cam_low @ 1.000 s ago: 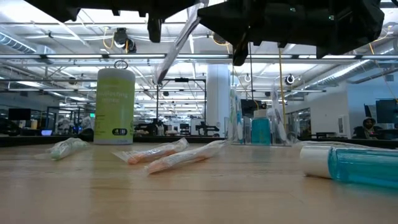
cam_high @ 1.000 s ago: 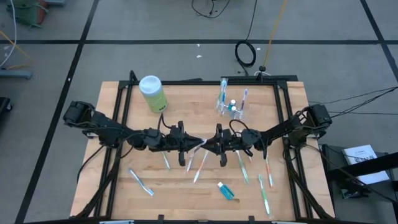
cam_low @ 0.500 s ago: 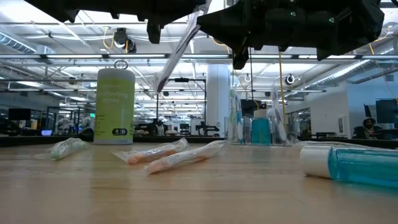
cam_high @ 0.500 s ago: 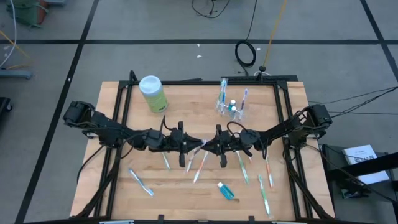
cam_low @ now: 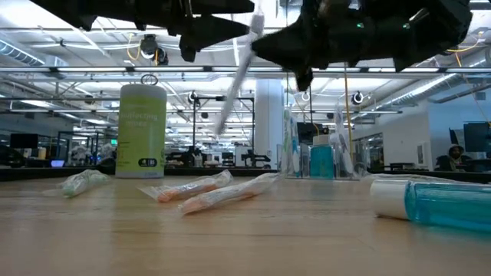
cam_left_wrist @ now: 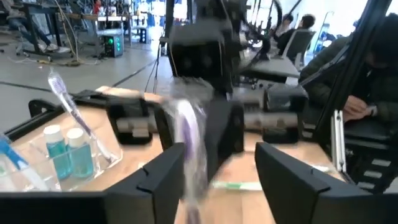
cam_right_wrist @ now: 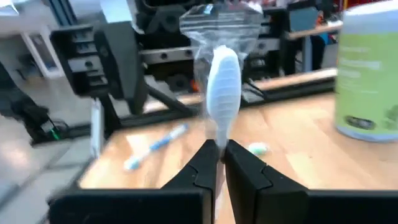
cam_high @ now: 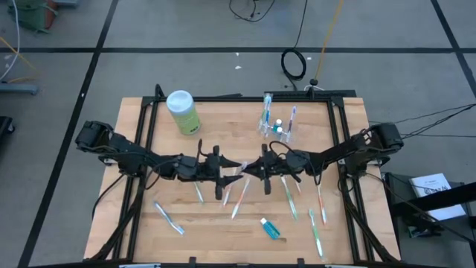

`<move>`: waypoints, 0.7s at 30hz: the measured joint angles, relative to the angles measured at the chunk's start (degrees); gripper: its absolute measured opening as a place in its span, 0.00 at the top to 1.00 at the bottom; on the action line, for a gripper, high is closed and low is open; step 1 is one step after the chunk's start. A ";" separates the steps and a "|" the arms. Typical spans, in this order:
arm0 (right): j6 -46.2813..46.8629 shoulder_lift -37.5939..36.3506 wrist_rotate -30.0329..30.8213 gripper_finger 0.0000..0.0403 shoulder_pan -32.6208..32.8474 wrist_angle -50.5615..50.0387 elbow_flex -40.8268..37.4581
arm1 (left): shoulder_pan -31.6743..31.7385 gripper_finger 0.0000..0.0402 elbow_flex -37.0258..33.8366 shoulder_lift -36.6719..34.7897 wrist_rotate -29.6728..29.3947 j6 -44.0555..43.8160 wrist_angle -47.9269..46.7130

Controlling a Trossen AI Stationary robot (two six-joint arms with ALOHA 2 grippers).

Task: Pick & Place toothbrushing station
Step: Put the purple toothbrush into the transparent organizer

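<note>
1. The right gripper (cam_right_wrist: 217, 163) has its dark fingers (cam_right_wrist: 199, 168) clenched on the handle of a white toothbrush in a clear wrapper (cam_right_wrist: 222, 84), held above mid-table.
2. The left gripper (cam_left_wrist: 214, 171) faces it, fingers (cam_left_wrist: 165, 177) released and standing apart on either side of that wrapped brush (blurred in the left wrist view), not pinching it.
3. In the high view both grippers meet nose to nose, in front of the clear plastic cup (cam_high: 275, 128).
4. The cup, at the table's far edge, holds upright toothbrushes and small blue mouthwash bottles.
5. To the cup's left stands a light-green cylindrical canister with a white lid (cam_high: 182, 112).
6. Nearer than the cup, loose wrapped toothbrushes (cam_high: 239, 199) and a blue mouthwash bottle (cam_high: 272, 228) lie scattered on the wooden table (cam_high: 216, 238).
</note>
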 joint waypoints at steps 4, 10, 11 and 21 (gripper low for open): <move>-0.94 -8.38 2.07 0.97 -0.81 -9.60 -2.53 | -0.02 0.46 0.00 0.00 0.06 -0.03 -1.12; -5.20 -22.79 14.21 0.97 -0.85 -18.68 -7.92 | 0.04 0.46 0.00 0.00 -0.81 -0.09 -1.27; -5.52 -25.19 16.04 0.97 -0.90 -19.00 -8.70 | 0.04 0.46 0.00 0.00 -1.11 -0.11 -1.32; -3.23 -50.99 27.58 0.97 -1.68 -47.63 -11.23 | 0.05 0.46 0.00 0.00 -1.43 -0.60 -2.55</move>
